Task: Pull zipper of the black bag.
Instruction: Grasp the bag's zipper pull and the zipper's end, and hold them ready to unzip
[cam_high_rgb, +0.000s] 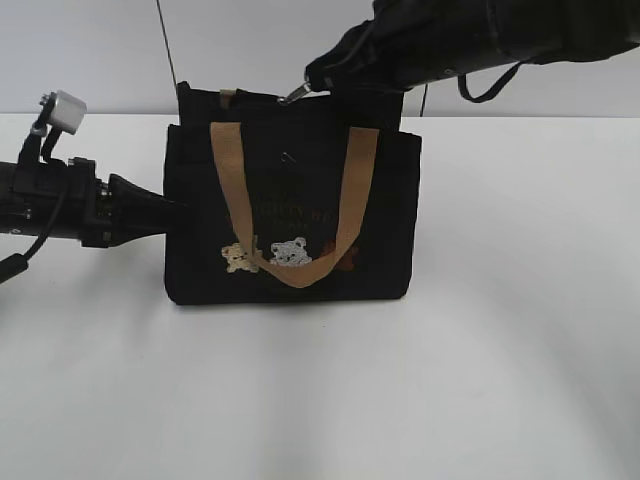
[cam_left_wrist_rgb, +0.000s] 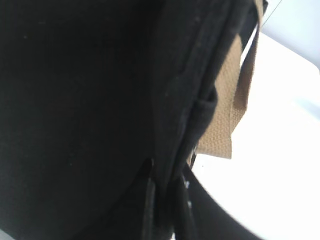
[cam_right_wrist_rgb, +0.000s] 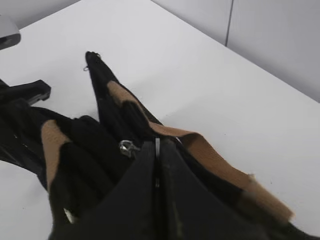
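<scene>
The black bag (cam_high_rgb: 290, 180) stands upright mid-table, with tan handles and small cartoon animal patches on its front. My left gripper (cam_high_rgb: 168, 215) is shut on the fabric at the bag's left side; in the left wrist view the jaws (cam_left_wrist_rgb: 162, 200) pinch a black fold of the bag (cam_left_wrist_rgb: 75, 100). My right gripper (cam_high_rgb: 318, 80) is at the bag's top edge, shut on the zipper (cam_high_rgb: 293, 96). In the right wrist view the jaws (cam_right_wrist_rgb: 157, 152) clamp the silver zipper tab (cam_right_wrist_rgb: 157, 146), its ring sticking out to the left. The bag's top (cam_right_wrist_rgb: 107, 110) stretches away beyond it.
The white table (cam_high_rgb: 500, 350) lies all around the bag. A grey wall (cam_high_rgb: 100, 50) stands behind. A tan handle strap (cam_left_wrist_rgb: 222, 130) hangs beside the left jaws, and another tan strap (cam_right_wrist_rgb: 210, 155) lies right of the right jaws.
</scene>
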